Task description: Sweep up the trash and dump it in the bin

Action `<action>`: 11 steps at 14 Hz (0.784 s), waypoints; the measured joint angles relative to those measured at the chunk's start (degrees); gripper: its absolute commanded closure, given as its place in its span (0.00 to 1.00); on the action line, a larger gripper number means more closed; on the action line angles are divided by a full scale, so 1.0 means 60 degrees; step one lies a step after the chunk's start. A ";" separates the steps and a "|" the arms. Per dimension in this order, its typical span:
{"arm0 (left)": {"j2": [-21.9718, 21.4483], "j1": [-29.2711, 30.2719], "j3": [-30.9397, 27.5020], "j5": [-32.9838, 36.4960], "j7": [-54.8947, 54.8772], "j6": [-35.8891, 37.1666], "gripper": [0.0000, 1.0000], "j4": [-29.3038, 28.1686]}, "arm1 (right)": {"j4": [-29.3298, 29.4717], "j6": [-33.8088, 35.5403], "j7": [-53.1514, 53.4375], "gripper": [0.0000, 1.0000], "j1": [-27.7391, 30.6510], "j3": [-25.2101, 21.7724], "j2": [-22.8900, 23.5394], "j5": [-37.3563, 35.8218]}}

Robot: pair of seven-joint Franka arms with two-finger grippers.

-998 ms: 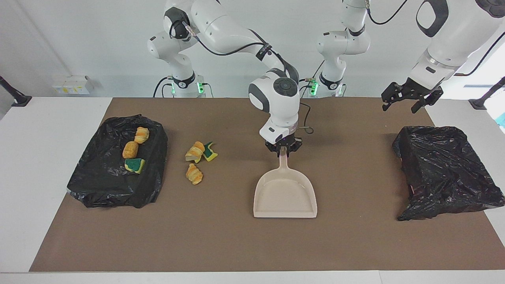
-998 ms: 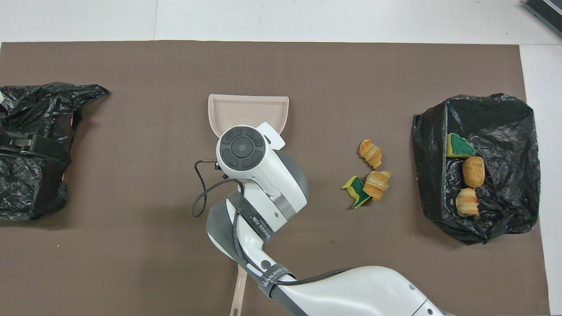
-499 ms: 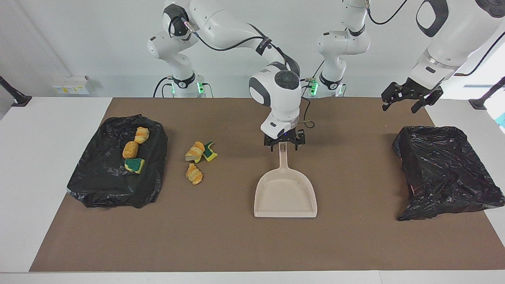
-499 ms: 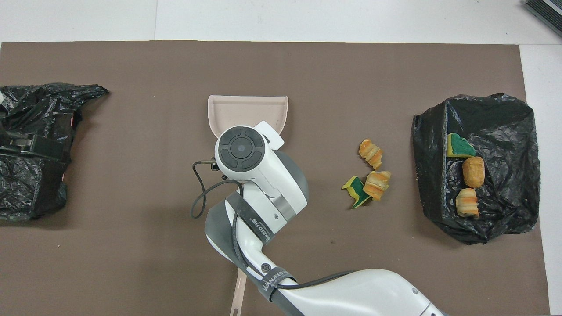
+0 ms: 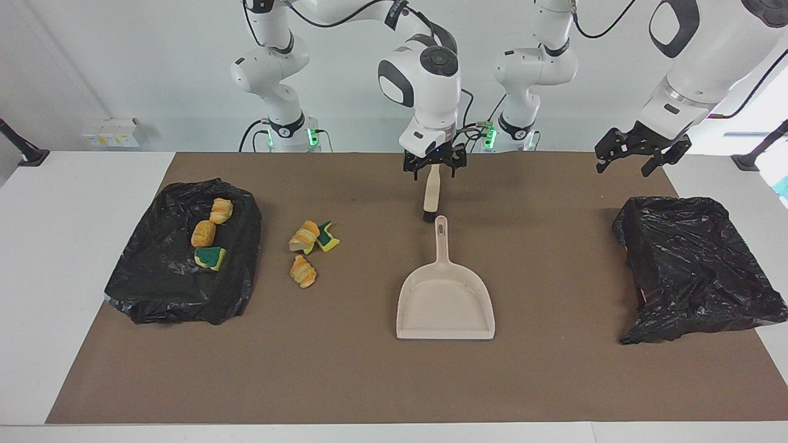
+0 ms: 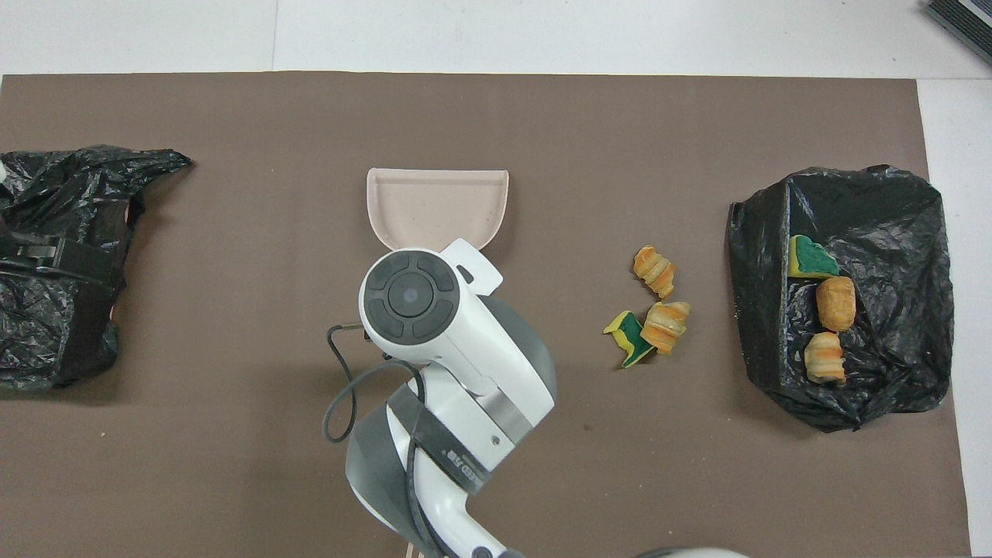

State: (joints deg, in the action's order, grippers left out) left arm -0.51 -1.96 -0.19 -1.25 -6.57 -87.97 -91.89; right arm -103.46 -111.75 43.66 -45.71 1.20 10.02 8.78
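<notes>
Six scraps of trash show, all well apart from both grippers. Three loose scraps (image 5: pixel 306 251) lie on the brown mat (image 5: pixel 345 381) in the middle band of the facing view, toward the right arm's end of the table: two bread-like chunks and a yellow-green sponge piece. Three more scraps (image 5: pixel 209 234) sit in the black-lined bin (image 5: pixel 172 295) just beside them, at that same end.

I see the right arm (image 6: pixel 411 298) reaching in over the middle of the table, wrist pointing straight down. The right gripper (image 5: pixel 434 168) hangs at the upper centre of the facing view, its fingers spread wide and released. A beige brush (image 5: pixel 431 194) with a dark tip shows directly below it, its upper end well below the fingers. The fingers do not touch it. From overhead the wrist hides the gripper. The loose scraps lie lower in the facing view than this gripper.

Below the brush's tip the dustpan (image 5: pixel 444 301) lies flat on the mat, handle toward the robots, with nothing gripping it.

At the upper edge of the facing view, on the left arm's end, the left gripper (image 5: pixel 641 155) waits in the air with its fingers apart and holds nothing. It hangs above a second black bag (image 5: pixel 695 271).
</notes>
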 measured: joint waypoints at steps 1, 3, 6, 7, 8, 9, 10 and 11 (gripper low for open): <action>0.0000 -0.0001 0.0008 0.0000 0.0000 0.0000 0.00 -0.0003 | -0.0506 -0.0191 0.0275 0.00 -0.0183 0.0002 -0.0295 0.0421; -0.0002 -0.0088 0.0050 -0.0001 -0.0037 0.0000 0.00 -0.0036 | -0.1545 -0.1186 0.0705 0.00 -0.0458 0.0008 -0.0737 0.1231; 0.0059 -0.0654 0.0090 -0.0001 -0.0024 -0.0068 0.00 -0.0166 | -0.3170 -0.2857 0.0961 0.00 -0.1100 0.0013 -0.1012 0.1672; 0.0129 -0.0883 0.0096 -0.0002 0.0000 -0.0207 0.00 -0.0227 | -0.3533 -0.3358 0.1120 0.00 -0.1301 0.0020 -0.1010 0.1678; 0.0233 -0.1167 0.0105 -0.0002 0.0045 -0.0434 0.00 -0.0318 | -0.3803 -0.3676 0.1199 0.00 -0.1422 0.0022 -0.1010 0.1681; 0.0351 -0.1428 0.0113 -0.0002 0.0123 -0.0661 0.00 -0.0412 | -0.3937 -0.3772 0.1225 0.00 -0.1471 0.0022 -0.1010 0.1686; 0.0497 -0.1692 0.0120 -0.0002 0.0270 -0.0937 0.00 -0.0525 | -0.4008 -0.3786 0.1236 0.00 -0.1512 0.0021 -0.1010 0.1692; 0.0648 -0.1946 0.0125 -0.0002 0.0477 -0.1226 0.00 -0.0637 | -0.4065 -0.3799 0.1257 0.00 -0.1574 0.0019 -0.1009 0.1695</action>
State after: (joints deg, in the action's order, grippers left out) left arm 3.38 -13.63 0.56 -1.26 -3.71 -95.33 -95.71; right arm -127.85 -134.55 51.20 -55.15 1.32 3.97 18.95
